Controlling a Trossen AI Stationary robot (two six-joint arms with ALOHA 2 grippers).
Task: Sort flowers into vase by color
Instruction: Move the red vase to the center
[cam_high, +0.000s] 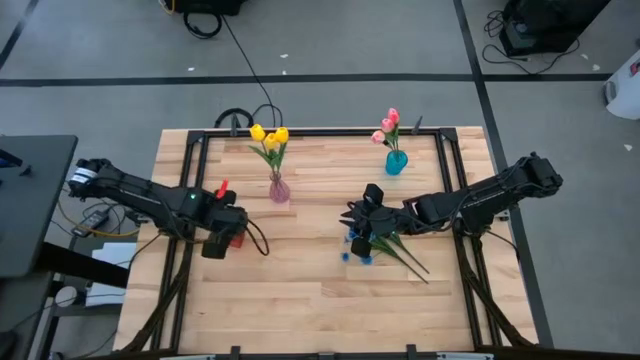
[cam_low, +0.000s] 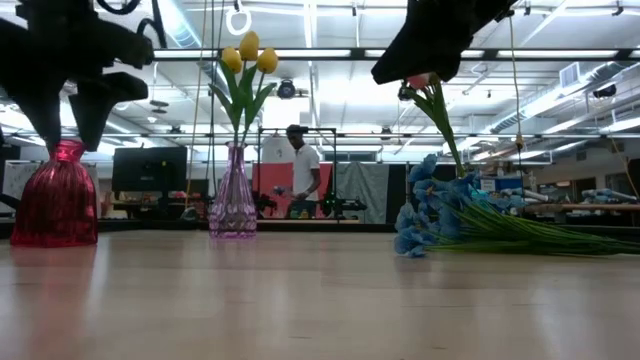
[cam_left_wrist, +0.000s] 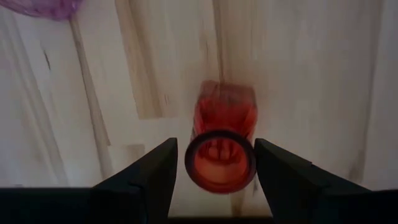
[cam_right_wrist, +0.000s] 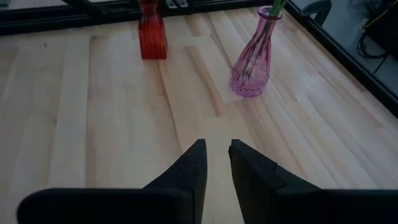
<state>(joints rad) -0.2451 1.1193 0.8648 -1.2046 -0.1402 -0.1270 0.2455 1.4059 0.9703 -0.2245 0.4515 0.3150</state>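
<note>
Standing at the table, what strikes me is that two colours look settled already: yellow tulips (cam_high: 269, 135) sit in the purple vase (cam_high: 279, 189) and pink tulips (cam_high: 388, 126) in the small teal vase (cam_high: 396, 162) at the far edge. The blue sprays (cam_low: 428, 215) lie flat on the table (cam_high: 300, 300), stems trailing toward the right. Over the blossom end hangs the right gripper (cam_high: 352, 217); its fingers are nearly together, a thin gap between them, and from its own camera I see nothing pinched, though from table height a green stem rises toward it, so whether it grasps anything I cannot tell. Above the empty red vase (cam_left_wrist: 221, 155) the left gripper (cam_left_wrist: 212, 168) hovers, fingers about half open and straddling the rim without touching it. I judge the step is getting one blue spray into that red vase. To do it well, I'd say take a single stem near its middle rather than by the soft blossoms, lift until it hangs clear of the pile, and let the left fingers steady the vase neck so it doesn't tip.
</note>
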